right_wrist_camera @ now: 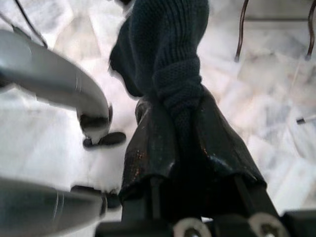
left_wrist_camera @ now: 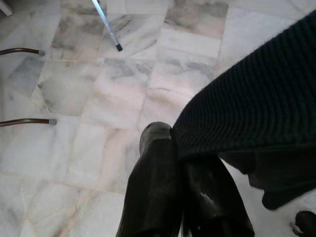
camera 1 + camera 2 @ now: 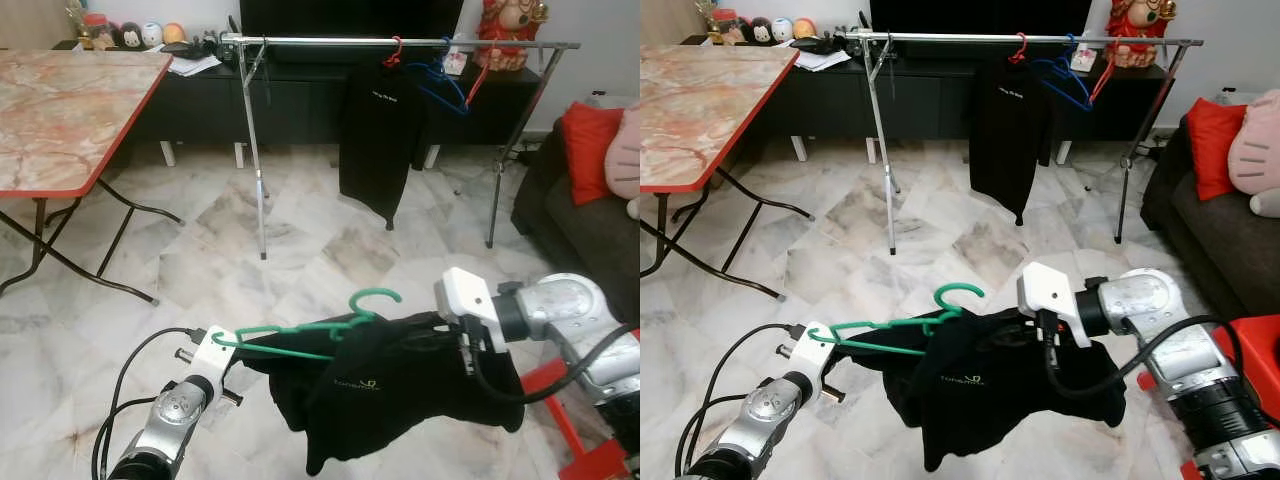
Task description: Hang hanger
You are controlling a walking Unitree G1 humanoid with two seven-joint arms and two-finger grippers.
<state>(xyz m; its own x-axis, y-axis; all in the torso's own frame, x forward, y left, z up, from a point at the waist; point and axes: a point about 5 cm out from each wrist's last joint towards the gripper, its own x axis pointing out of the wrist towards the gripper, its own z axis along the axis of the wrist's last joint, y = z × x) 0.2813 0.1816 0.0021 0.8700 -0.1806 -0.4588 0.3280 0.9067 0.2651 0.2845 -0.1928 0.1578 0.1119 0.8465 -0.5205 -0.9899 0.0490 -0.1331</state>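
From my remote station, I see both grippers carrying a black garment (image 3: 400,385) on a green hanger (image 3: 330,330) low over the marble floor (image 3: 200,270). The left gripper (image 2: 180,143) is clenched on the garment's edge; the right gripper (image 1: 177,116) is clamped on a bunched fold. Well ahead stands the rack (image 3: 400,42), holding a hung black shirt (image 3: 378,140) and red and blue hangers (image 3: 445,85). A table (image 3: 70,110) stands left, a sofa (image 3: 580,215) right.
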